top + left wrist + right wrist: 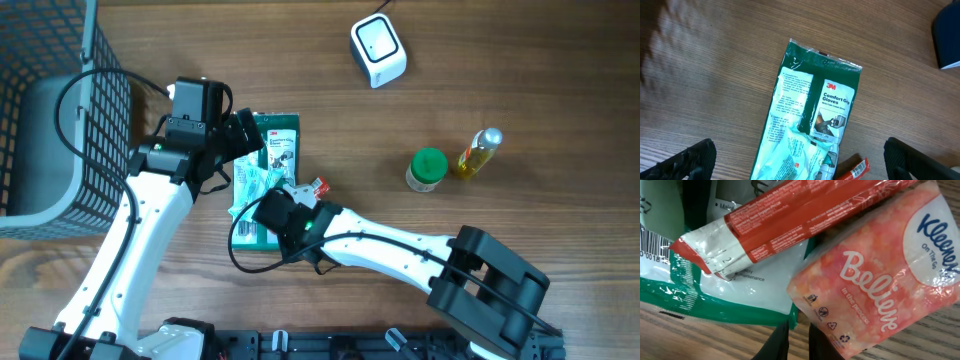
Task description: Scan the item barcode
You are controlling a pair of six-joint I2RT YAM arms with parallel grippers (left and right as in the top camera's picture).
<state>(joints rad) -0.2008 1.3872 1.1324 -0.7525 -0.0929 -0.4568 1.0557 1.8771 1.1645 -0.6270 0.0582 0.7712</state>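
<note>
- Glove pack (805, 120) is lying on the surface (705, 75), looking light, soft and slippery in its film; I would be taking it by a long edge.
- Left fingers (692, 159) are standing wide apart, hovering either side above it, touching nothing.
- Right fingers (772, 347) are showing only their tips beside a tissue pack (880, 290); they are nearly together, a small gap between them.

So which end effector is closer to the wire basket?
Left. The left end effector hangs over the gloves pack near the basket; the right end effector sits farther off, at the pack's other end.
</note>
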